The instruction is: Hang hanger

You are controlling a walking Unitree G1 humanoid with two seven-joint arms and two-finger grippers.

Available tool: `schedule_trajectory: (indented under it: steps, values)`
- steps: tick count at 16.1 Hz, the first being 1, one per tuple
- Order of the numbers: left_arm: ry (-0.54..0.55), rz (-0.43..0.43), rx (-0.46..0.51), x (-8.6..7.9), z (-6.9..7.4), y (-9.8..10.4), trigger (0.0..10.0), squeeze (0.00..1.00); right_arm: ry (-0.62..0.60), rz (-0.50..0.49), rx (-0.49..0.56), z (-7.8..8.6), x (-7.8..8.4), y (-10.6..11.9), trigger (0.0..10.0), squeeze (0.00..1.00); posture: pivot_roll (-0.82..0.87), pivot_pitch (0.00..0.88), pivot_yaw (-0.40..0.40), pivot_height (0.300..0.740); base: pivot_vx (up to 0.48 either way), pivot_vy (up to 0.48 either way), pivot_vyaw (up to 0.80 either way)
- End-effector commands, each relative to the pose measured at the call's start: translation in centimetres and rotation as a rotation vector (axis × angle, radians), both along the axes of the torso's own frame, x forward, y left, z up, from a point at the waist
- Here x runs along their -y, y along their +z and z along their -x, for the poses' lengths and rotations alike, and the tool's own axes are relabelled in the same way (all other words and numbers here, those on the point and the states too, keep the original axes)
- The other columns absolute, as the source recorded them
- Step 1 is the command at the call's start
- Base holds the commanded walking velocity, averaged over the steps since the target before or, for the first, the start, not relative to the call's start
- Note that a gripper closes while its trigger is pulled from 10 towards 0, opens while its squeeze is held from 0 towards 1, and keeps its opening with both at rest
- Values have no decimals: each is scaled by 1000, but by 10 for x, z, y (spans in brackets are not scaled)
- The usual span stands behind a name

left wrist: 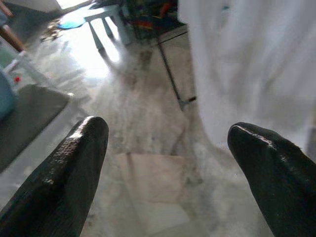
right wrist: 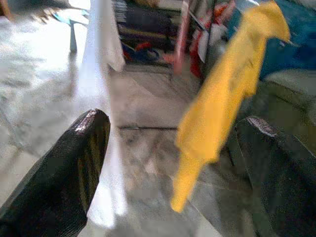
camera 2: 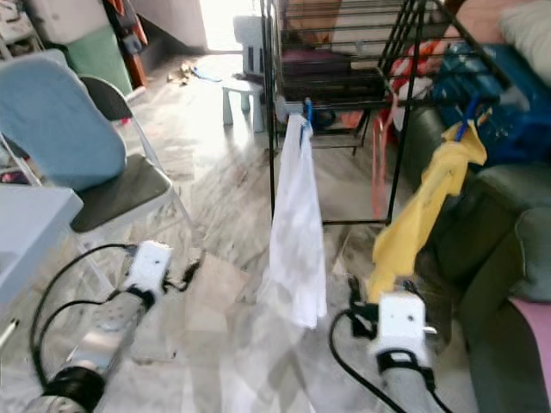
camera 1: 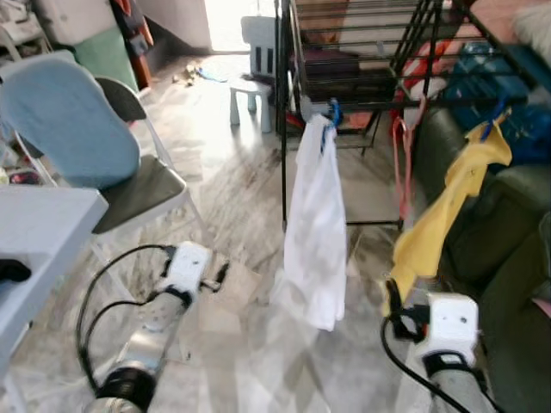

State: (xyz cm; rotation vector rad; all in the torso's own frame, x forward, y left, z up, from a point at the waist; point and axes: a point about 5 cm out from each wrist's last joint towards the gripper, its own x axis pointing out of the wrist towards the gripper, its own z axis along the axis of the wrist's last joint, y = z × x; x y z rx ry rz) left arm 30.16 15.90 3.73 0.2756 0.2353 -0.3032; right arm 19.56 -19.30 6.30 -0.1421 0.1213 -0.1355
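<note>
Hanger hooks (camera 1: 332, 112), blue, are sitting on the front rail of the black drying rack (camera 1: 362, 52); one is carrying a white garment (camera 1: 315, 232), and a second blue hook (camera 1: 492, 127) further along is carrying a yellow garment (camera 1: 443, 211). Hanger bodies themselves are hidden under the cloth.

Left gripper (left wrist: 165, 168): jaws are standing wide apart and holding nothing. Beyond the gap between them the marble floor (camera 1: 232, 198) is showing, with the white garment hanging ahead and off to one side, well apart from the fingers (left wrist: 64, 173). Head views are showing this arm low, reaching forward over the floor, a black cable looping beside it.

Right gripper (right wrist: 173, 173): jaws are also spread wide, gripping nothing. Yellow garment is hanging ahead of the gap, nearer one finger (right wrist: 276, 173); white garment is hanging beyond the other finger. Picture is blurred, so whether cloth is touching a finger cannot be told. In the head views the yellow garment's lower end is hanging just above this wrist.

Surroundings: folding chair (camera 1: 129, 185) with a blue cloth (camera 1: 65, 120) over its back is standing beyond the left arm; grey bench (camera 1: 39, 232) edge is sitting beside it. Small pale stool (camera 1: 251, 90) is standing further off on the floor. Dark green sofa (camera 1: 508, 249) is lying beside the right arm, under the rack's far end.
</note>
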Motion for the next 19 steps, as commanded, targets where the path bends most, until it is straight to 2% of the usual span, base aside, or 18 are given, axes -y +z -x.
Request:
schedule_trajectory:
  steps: [1, 12, 19]
  values:
    - [9, -20, -6, -8, 0, -1, 10000, 0, -1, -9, 3, 0, -2, 0, 10000, 0, 8, 0, 52, 740, -266, 0, 0]
    - [-6, -17, -30, -4, 2, -7, 10000, 0, -18, 6, -14, 5, 3, -3, 10000, 0, -3, 0, 45, 740, -269, 0, 0]
    - [11, 8, -47, -5, 1, -9, 10000, 0, -35, 12, -23, 6, 3, -5, 10000, 0, -1, 0, 42, 740, 0, 0, 0]
